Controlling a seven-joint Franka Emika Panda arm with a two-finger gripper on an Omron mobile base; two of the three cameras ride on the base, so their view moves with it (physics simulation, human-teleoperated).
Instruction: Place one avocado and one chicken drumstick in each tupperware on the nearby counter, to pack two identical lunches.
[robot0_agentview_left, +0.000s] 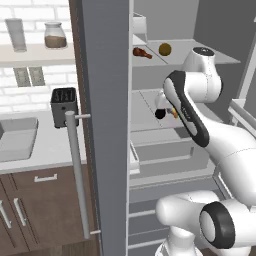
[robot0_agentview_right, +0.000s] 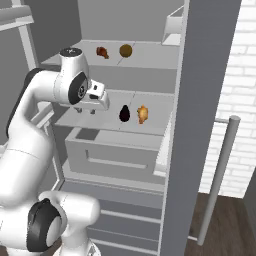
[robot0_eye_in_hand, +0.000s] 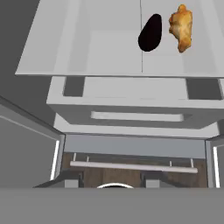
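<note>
2 foods share the middle fridge shelf (robot0_agentview_right: 95, 122): black avocado (robot0_agentview_right: 124, 113) just beside orange drumstick (robot0_agentview_right: 142, 114). Gripper (robot0_agentview_right: 86, 110) hangs near them, empty; I cannot tell its jaw gap. Descend squarely over the avocado, missing the drumstick. Upper shelf overhead and door (robot0_agentview_right: 200, 100) alongside limit room.

arm (robot0_agentview_left: 227, 150): glossy white rounded shells | joints: dark grey-black rings and round end caps, one at near base, one atop far elbow | forearm (robot0_agentview_left: 186, 107): long black inset panel along white casing | hand (robot0_agentview_right: 95, 97): boxy white block, small dark studs underneath | base (robot0_agentview_right: 65, 215): bulbous white housing
</note>
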